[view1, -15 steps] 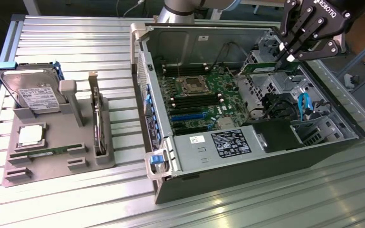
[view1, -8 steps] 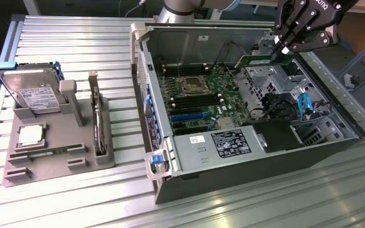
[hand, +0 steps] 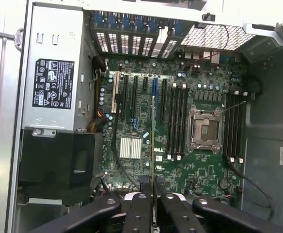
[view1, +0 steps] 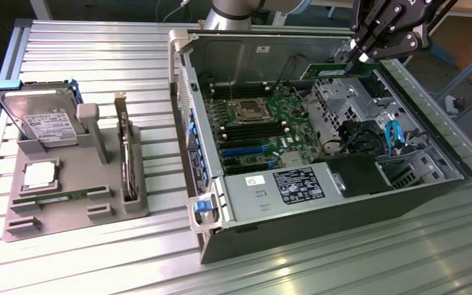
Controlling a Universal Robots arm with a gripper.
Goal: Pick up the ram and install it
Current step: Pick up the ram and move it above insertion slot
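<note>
Ram (view1: pixel 332 71) is clamped in your gripper (view1: pixel 357 59), jaws nearly closed on it, and hangs over the open case (view1: pixel 240 56), above the motherboard (view1: pixel 257 132). You have a second stick (view1: pixel 56 198) lying on the tray (view1: pixel 23 228), well apart from the case.

An open computer case (view1: pixel 244 52) is lying on its side on the slatted metal surface (view1: pixel 96 61), exposing the motherboard (view1: pixel 260 138), processor socket (view1: pixel 248 110) and labelled power supply (view1: pixel 281 187). At the exterior view's left, a grey holder (view1: pixel 64 215) is carrying a hard drive (view1: pixel 43 120) and a square silver processor chip (view1: pixel 41 175).
</note>
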